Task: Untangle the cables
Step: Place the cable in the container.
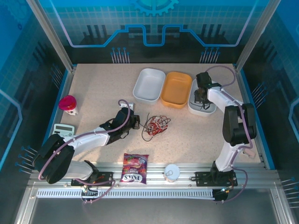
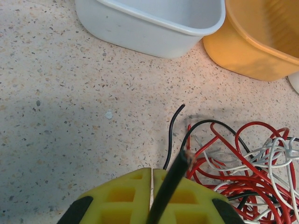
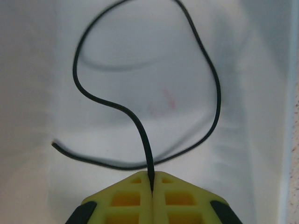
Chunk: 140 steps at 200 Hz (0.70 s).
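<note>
Two black cables gripped: left fingers one, right fingers other, inside tub.

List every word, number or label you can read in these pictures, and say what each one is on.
Snack packet: large printed letters, too blurred to read.
Calculator: key markings too small to read.
White bin: faint pink mark on its floor, not legible.
No text can be quoted with confidence.

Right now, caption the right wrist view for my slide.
Right pincer shut on a black cable that loops across the floor of a white bin.
</note>
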Motion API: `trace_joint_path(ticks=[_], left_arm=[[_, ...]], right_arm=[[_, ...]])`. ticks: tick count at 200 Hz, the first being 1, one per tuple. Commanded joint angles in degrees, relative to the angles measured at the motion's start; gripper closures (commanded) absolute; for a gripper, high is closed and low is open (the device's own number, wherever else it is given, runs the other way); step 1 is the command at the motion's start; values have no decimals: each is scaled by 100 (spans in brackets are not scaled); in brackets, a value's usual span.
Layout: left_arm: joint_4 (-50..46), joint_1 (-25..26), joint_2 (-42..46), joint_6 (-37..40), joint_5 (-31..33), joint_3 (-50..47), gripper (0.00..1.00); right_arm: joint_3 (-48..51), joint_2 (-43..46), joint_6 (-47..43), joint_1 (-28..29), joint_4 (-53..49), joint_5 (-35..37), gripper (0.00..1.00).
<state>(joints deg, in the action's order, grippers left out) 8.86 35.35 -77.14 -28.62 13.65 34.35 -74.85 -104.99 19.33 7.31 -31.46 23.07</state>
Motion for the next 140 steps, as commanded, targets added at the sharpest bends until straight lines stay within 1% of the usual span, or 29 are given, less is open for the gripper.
trace_joint_path(ticks=[1,21,31,59,98,119,140], left_arm=[[-69,-35,162,-91,-80,-25,100],[-86,-35,199,-91,-81,-22,100],[-100,-35,217,-91,-77,-19,100],[-95,-36,235,-91,-81,-18,100],[-95,-33,193,-91,-117,19,100],[-104,-31,173,-91,-141,54,100],[-120,-33,162,-108,-156,72,100]], right_arm=[[24,-77,218,-80,-165,-145,90],[40,17,227,-80,-200,-222,80],[54,94,245,-79,-239,-211,73],[158,488,290,-76,-323,-213,59],[321,1255,366,-49,-563,-376,49],[425,1760,415,71,-706,-497,46],[573,2269,453,333,-775,-717,46]])
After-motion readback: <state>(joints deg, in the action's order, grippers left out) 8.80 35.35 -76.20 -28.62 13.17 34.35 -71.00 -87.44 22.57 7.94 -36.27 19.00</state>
